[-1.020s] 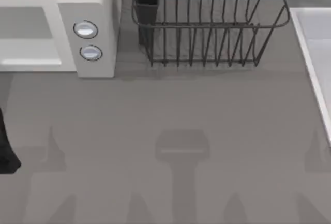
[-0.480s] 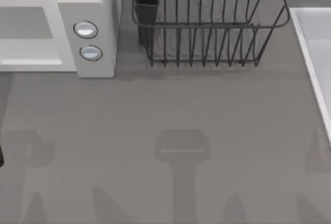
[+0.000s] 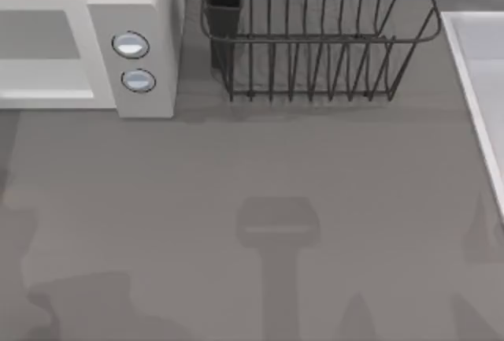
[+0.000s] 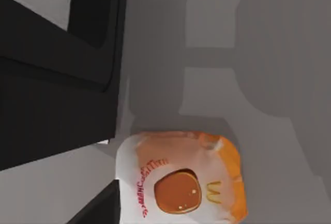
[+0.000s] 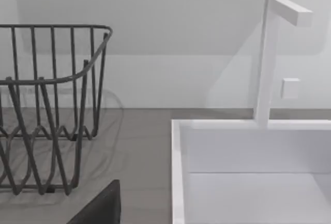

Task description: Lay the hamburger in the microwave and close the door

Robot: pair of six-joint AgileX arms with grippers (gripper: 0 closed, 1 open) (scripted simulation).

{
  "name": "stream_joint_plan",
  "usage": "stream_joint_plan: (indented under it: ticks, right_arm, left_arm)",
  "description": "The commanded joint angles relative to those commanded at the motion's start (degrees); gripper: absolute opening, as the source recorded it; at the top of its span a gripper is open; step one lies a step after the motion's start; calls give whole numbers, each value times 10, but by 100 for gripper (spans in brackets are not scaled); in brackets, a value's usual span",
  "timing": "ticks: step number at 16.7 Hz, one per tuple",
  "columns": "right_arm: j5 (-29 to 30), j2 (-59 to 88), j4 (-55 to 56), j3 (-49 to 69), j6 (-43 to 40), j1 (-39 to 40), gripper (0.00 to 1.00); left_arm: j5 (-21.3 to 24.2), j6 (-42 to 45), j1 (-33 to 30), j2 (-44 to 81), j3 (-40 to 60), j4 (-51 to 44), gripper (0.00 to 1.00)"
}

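The hamburger (image 4: 181, 182), in its white and orange wrapper, lies on the grey table (image 3: 260, 168) under the left wrist, a sensible perch for lining up a grab. The microwave (image 3: 142, 10) waits at the far left, its door (image 3: 39, 50) swung open. Neither claw's state can be told.

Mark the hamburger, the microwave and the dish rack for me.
hamburger (image 4: 178, 192), left wrist view, on the brown bun at the middle of its wrapper.
microwave (image 3: 161, 10), top view, on the white casing beside the knobs.
dish rack (image 3: 315, 38), top view, on its front top wire.
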Motion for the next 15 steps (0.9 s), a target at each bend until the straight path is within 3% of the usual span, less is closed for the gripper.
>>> stream_joint_plan:
  ticks: [7,15]
  right_arm:
    - [0,0,0,0,0,0,100]
    - [0,0,0,0,0,0,100]
  left_arm:
    - [-1,46,72,237,136,-141,100]
    - [-1,48,76,256,138,-140,100]
